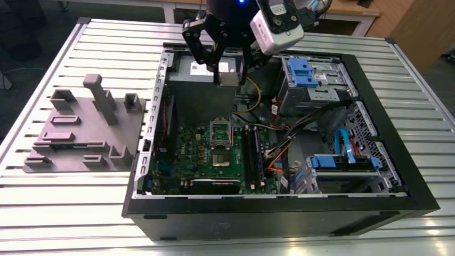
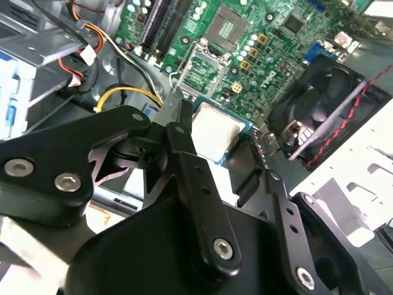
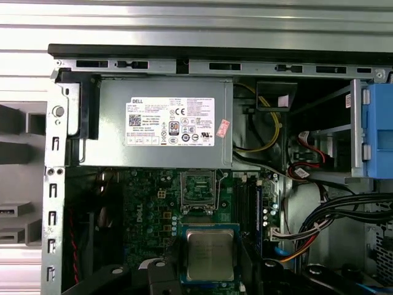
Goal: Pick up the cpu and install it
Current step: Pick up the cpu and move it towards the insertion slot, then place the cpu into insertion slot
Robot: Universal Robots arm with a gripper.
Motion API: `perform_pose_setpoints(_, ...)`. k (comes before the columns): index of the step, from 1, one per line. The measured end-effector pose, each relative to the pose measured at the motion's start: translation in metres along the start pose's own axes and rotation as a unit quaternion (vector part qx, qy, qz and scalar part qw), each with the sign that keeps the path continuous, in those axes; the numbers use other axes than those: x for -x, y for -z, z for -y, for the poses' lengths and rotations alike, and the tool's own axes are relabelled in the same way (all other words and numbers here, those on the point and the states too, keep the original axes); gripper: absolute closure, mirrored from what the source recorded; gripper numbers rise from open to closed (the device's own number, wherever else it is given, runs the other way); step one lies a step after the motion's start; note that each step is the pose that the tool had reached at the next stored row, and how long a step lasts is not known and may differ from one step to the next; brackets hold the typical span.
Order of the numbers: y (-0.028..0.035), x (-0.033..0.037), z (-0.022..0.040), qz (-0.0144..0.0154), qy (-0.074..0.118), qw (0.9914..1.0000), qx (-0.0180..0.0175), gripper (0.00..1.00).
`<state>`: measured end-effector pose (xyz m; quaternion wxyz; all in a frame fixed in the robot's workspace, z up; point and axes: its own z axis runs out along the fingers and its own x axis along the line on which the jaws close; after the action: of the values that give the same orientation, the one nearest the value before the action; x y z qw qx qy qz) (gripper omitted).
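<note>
In the first wrist view the cpu (image 3: 210,252) is pinched between the jaws of the gripper (image 3: 210,265). Its shiny top faces the camera, and it is held in the air over the motherboard (image 3: 147,215), near the open socket (image 3: 198,190). The power supply (image 3: 166,123) sits in a corner of the case beyond the socket. In the exterior view the open computer case (image 1: 284,213) rests on the slatted worktop (image 1: 71,213). A grey fixture (image 1: 78,138) stands beside it, toward the worktop's edge on the exterior view's left.

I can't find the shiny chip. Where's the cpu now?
In the exterior view the cpu is gripped between the jaws, up over the open computer case, above the motherboard near the power supply.
</note>
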<state>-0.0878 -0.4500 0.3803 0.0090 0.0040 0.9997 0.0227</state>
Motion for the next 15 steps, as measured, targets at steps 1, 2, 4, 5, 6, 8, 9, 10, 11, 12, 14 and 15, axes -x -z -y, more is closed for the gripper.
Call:
perform_pose_setpoints(1,-0.0002,0.0029,0.0,0.0,0.0,1.0,0.0,0.53)
perform_pose_setpoints(2,-0.0004,0.0056,0.0,-0.0001,0.0,1.0,0.0001,0.53)
perform_pose_setpoints(4,-0.0005,0.0079,0.0,-0.0001,0.0,1.0,0.0,0.53)
perform_pose_setpoints(5,-0.0005,0.008,0.0,-0.0001,0.0,1.0,0.0,0.53)
perform_pose_setpoints(6,-0.0005,0.008,0.0,-0.0001,0.0,1.0,0.0,0.53)
perform_pose_setpoints(8,-0.0005,0.0081,0.0,-0.0001,0.0,1.0,0.0,0.53)
perform_pose_setpoints(9,-0.0005,0.0082,0.0,-0.0001,0.0,1.0,0.0,0.53)
perform_pose_setpoints(10,-0.0005,0.0082,0.0,-0.0001,0.0,1.0,0.0,0.53)
perform_pose_setpoints(11,-0.0009,0.0086,0.0006,-0.0001,0.0,1.0,0.0,0.53)
perform_pose_setpoints(12,-0.0022,0.0086,0.0015,-0.0001,0.0,1.0,0.0,0.53)
perform_pose_setpoints(14,-0.0023,0.0086,0.0018,-0.0001,0.0,1.0,0.0,0.53)
perform_pose_setpoints(15,-0.0024,0.0086,0.0021,-0.0001,0.0,1.0,0.0,0.53)
